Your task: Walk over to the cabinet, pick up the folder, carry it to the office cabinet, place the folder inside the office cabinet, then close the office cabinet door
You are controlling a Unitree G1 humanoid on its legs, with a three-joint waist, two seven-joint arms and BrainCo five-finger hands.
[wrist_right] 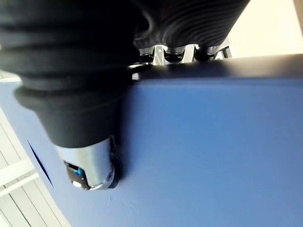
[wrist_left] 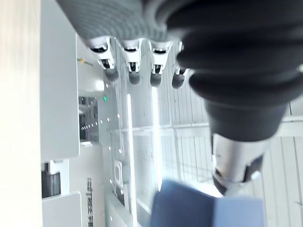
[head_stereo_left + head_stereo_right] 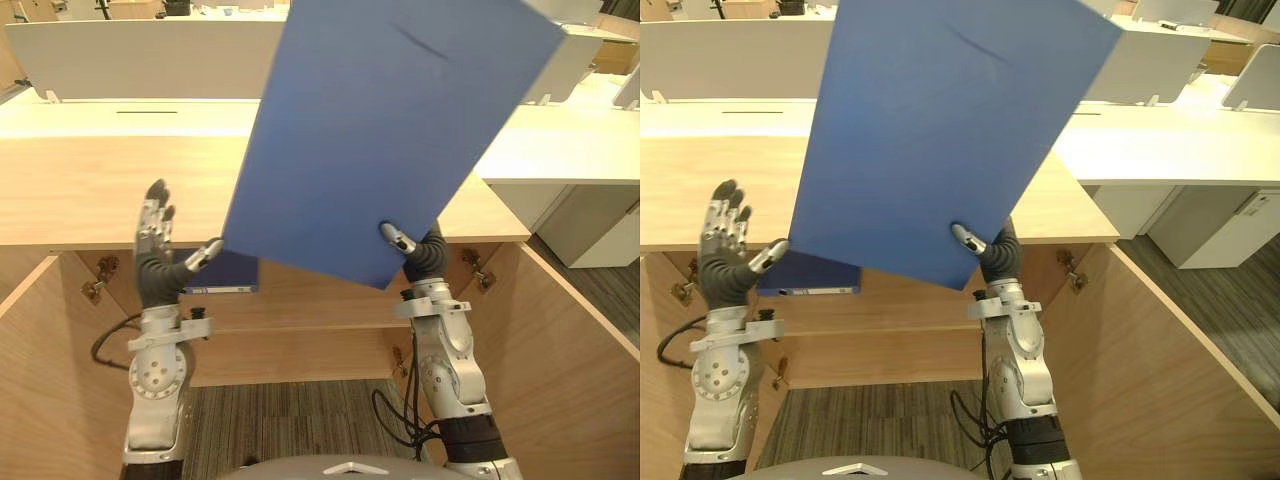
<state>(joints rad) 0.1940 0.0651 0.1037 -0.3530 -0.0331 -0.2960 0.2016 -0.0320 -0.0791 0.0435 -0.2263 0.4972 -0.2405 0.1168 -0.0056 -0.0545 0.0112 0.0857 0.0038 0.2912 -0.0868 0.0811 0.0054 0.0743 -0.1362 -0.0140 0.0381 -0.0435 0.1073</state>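
- Your right hand (image 3: 425,255) pinches the blue folder (image 3: 390,130) near its lower right corner, thumb on the near face, fingers behind.
- The folder hangs in the air above the office cabinet (image 3: 80,190) top, its long axis rising up and rightward from the grip.
- The open shelf (image 3: 300,300) lies below, so I'd judge the folder must come down and tip in.
- Your left hand (image 3: 155,250) is released, fingers straight, its thumb just beside the folder's lower left corner. Contact is unclear.
- The head views show a blue binder (image 3: 225,272) at the shelf's left end. The right wrist view shows the thumb (image 1: 90,161) flat on the cover.
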